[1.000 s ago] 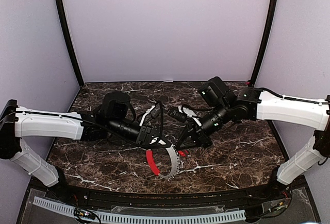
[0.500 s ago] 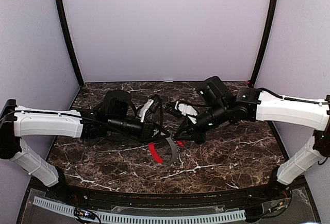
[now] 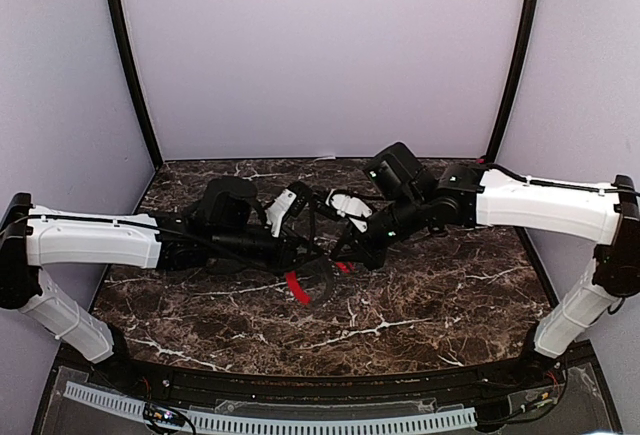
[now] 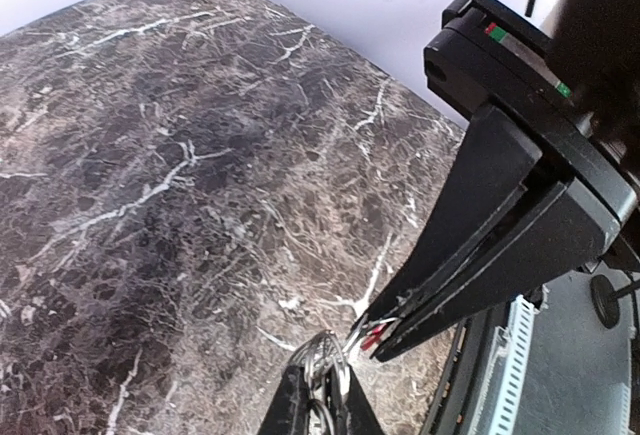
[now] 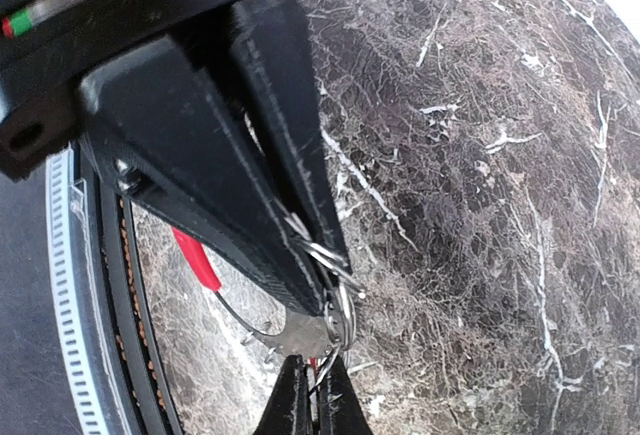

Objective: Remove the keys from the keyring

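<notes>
The keyring (image 3: 326, 286) hangs as an open loop between both grippers above the marble table, its red sleeve (image 3: 296, 288) lowest. My left gripper (image 3: 318, 258) is shut on the ring's silvery wire coils; in the left wrist view my gripper (image 4: 320, 369) clamps those coils (image 4: 331, 355). My right gripper (image 3: 345, 263) is shut on the tiny red-headed key (image 4: 374, 336), right beside the coils. In the right wrist view my gripper (image 5: 313, 360) pinches the key (image 5: 314, 364), with the ring's grey plate (image 5: 298, 332) and red sleeve (image 5: 197, 258) behind. The fingertips of the two grippers almost touch.
The dark marble table (image 3: 450, 295) has purple walls on three sides. A black rail with a white toothed strip (image 3: 270, 422) runs along the near edge, also in the left wrist view (image 4: 510, 355).
Both grippers have moved up and toward the back with the ring. The ring still shows as an open loop and sits closer under the grippers.
</notes>
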Available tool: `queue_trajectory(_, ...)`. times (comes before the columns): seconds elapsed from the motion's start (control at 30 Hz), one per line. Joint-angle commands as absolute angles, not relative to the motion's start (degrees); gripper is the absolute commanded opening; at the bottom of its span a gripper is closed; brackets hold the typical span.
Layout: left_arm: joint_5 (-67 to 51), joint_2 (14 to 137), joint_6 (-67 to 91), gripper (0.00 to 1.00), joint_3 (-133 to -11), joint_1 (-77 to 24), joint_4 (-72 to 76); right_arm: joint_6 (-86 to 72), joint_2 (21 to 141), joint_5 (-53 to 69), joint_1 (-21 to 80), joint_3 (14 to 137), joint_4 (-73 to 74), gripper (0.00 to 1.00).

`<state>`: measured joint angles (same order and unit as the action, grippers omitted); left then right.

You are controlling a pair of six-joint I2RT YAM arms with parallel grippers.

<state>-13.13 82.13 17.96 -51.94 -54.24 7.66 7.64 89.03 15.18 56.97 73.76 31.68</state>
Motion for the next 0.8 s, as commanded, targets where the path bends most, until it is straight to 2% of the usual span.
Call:
queue_trajectory(0.0,-5.4,79.8,17.3,0.00,-49.0,-53.3,12.6,3.5,89.3,22.7,55.9,74.3,28.7,0.00)
queue_trajectory(0.2,-7.9,78.8,19.6,0.00,-44.9,-53.3,21.7,-0.4,90.5,30.7,55.5,71.3,20.4,0.00)
queue_trajectory(0.63,-15.7,76.3,26.9,0.00,-41.7,-53.3,33.0,-1.5,89.4,35.7,55.5,65.6,15.1,0.00)
queue_trajectory(0.7,-17.4,76.0,27.2,0.00,-41.0,-53.3,34.6,-2.2,87.8,36.6,55.5,62.6,12.3,0.04)
queue_trajectory(0.77,-19.2,75.3,27.7,0.00,-39.4,-53.2,37.5,-2.5,85.8,37.4,55.5,60.9,10.3,0.12)
